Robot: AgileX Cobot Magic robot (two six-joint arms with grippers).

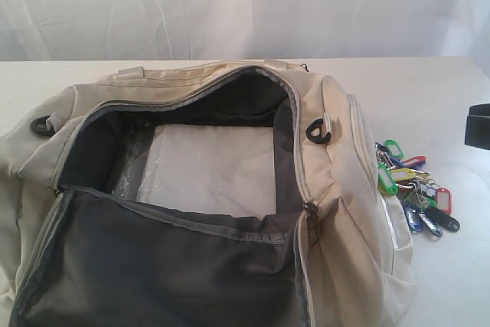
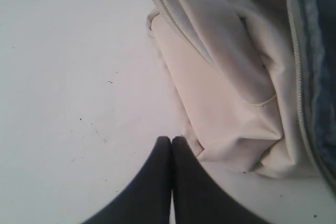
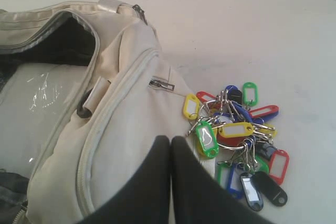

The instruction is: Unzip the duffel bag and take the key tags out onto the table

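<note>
The key tags (image 1: 409, 185) lie on the table (image 1: 429, 89) by the open duffel bag (image 1: 344, 158), and the left gripper (image 2: 171, 141) and right gripper (image 3: 170, 141) are closed, empty.

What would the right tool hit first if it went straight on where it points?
Probably the duffel bag, its beige end panel just ahead of the shut right tool; depth is unclear.

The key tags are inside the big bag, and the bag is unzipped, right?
Not quite. The duffel bag is unzipped, but the key tags are not inside it: they lie on the table, close beside the bag's end. The exterior view shows this.
</note>
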